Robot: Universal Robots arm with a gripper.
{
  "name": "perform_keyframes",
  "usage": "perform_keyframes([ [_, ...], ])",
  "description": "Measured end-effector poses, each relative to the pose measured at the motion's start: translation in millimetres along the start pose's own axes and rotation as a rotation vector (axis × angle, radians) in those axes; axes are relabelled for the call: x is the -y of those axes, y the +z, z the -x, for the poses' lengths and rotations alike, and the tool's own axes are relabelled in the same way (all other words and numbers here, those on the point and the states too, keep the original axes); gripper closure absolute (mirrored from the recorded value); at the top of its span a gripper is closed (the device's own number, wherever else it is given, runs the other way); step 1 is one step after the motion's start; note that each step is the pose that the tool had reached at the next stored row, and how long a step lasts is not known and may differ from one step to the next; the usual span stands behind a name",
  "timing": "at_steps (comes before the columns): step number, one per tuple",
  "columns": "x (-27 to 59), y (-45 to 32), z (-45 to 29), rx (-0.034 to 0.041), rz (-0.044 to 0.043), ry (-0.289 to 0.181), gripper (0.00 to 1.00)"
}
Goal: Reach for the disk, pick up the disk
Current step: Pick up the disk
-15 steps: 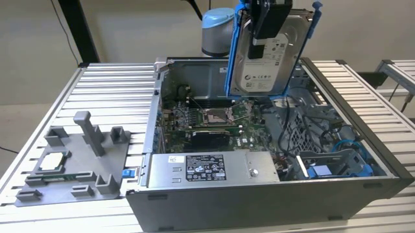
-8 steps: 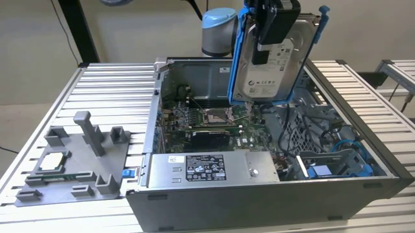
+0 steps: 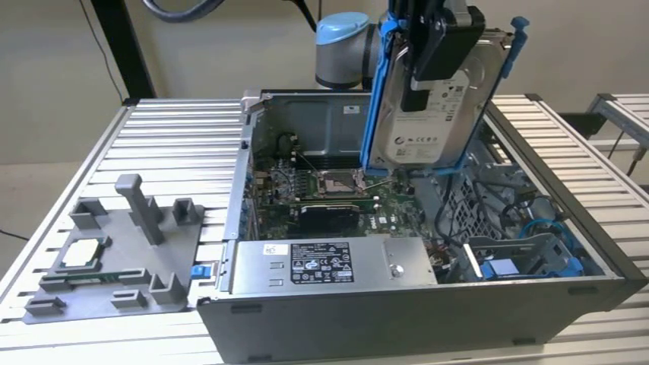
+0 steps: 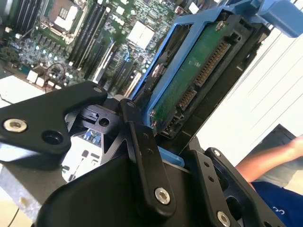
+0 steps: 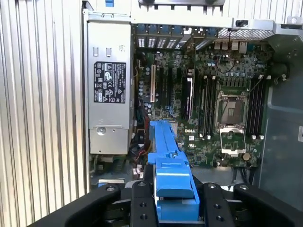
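The disk [image 3: 438, 114], a silver-grey drive with a white label inside bright blue rails, hangs upright in the air above the open computer case [image 3: 406, 319]. My gripper [image 3: 434, 61] is shut on it from above, one black finger [image 3: 446, 42] pressed on the labelled face. In the second wrist view the disk's green circuit-board side [image 4: 189, 80] stands between the black fingers [image 4: 142, 142]. In the first wrist view a blue rail of the disk [image 5: 168, 163] runs out from my gripper [image 5: 173, 201] over the motherboard.
Below lie the motherboard [image 3: 324, 182] with its bare CPU socket, the power supply [image 3: 324, 262] and a blue drive bay [image 3: 527, 262]. A grey fixture [image 3: 112, 258] holding a square chip sits on the slatted table at the exterior view's left. A person's arm [image 4: 274, 158] is nearby.
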State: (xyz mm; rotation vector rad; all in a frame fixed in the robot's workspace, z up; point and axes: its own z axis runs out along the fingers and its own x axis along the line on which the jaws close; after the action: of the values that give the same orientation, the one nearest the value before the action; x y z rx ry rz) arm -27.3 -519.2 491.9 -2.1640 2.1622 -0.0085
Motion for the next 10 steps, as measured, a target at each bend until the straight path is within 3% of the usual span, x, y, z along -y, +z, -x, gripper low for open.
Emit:
perform_keyframes([
  [10,2.7,0.3,-18.2,0.0000,0.0000,0.000,1.00],
])
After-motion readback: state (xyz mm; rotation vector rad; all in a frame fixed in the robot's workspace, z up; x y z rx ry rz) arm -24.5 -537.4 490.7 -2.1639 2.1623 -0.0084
